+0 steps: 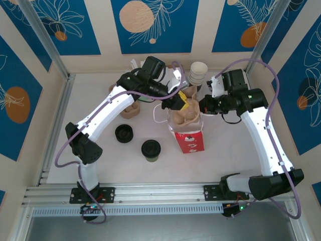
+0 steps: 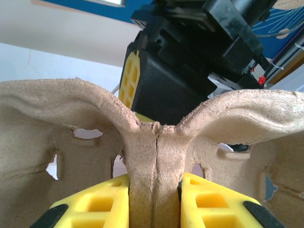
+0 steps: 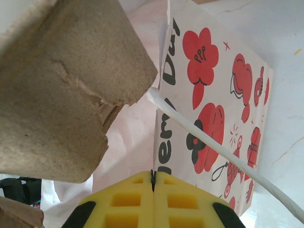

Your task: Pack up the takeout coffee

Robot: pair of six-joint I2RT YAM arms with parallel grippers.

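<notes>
Likely the pulp carrier (image 2: 61, 104), pinched by the left pincer (image 2: 155, 192), could snag the mouth of the bag (image 1: 190, 141) and tip it, despite the clenched right pincer (image 3: 153, 183).

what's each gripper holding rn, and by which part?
Left gripper clamps the pulp cup carrier by its centre ridge. Right gripper, shut, appears to pinch the paper bag's top edge.

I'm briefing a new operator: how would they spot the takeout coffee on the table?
Start at the red-and-white paper bag standing mid-table. Just left of it sits the takeout coffee. Unlike the bare black lid farther left, it shows an olive-green side beneath its round black lid.
</notes>
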